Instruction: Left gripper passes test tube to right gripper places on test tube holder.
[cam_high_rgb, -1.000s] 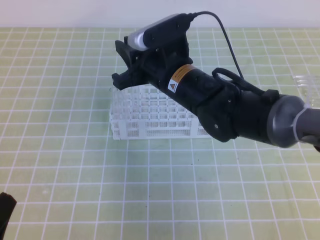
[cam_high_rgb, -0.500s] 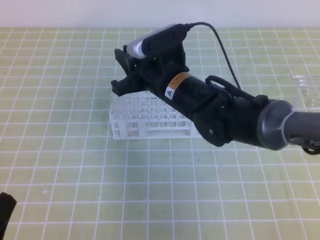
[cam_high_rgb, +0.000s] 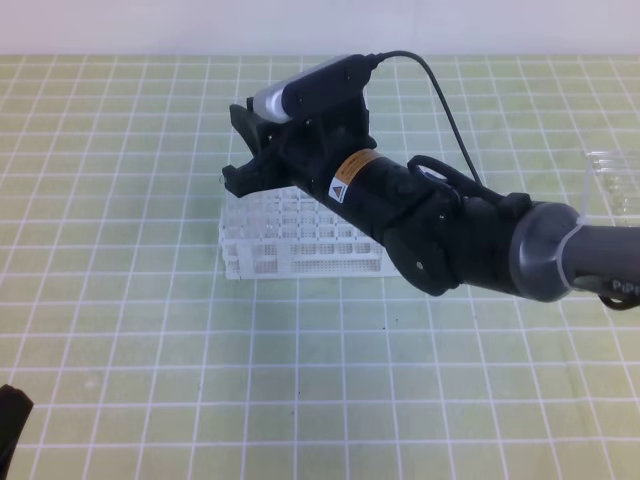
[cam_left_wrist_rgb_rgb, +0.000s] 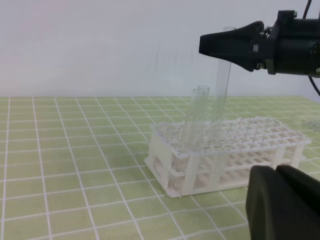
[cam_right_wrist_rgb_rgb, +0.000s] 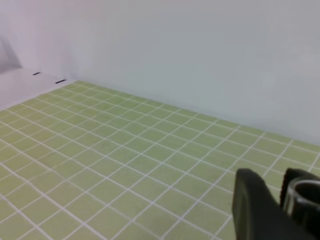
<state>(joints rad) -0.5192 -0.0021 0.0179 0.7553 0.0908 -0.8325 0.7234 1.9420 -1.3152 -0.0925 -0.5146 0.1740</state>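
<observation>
A green grid mat (cam_high_rgb: 140, 300) meets a plain white wall. Near its far edge stands the test tube holder (cam_high_rgb: 300, 245). Above it, the right gripper (cam_left_wrist_rgb_rgb: 212, 44) clamps the upright test tube (cam_left_wrist_rgb_rgb: 221, 85). The left gripper (cam_left_wrist_rgb_rgb: 280, 202) is closed, empty.

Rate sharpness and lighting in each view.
Exterior high: even light, soft focus, test tube holder lattice washed out. Left wrist: test tube pale against the wall, left gripper blurred. Right wrist: right gripper fingers defocused.

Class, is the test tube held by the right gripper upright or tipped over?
Nearly upright: the test tube stands in the right gripper, its lower end at the test tube holder.
</observation>
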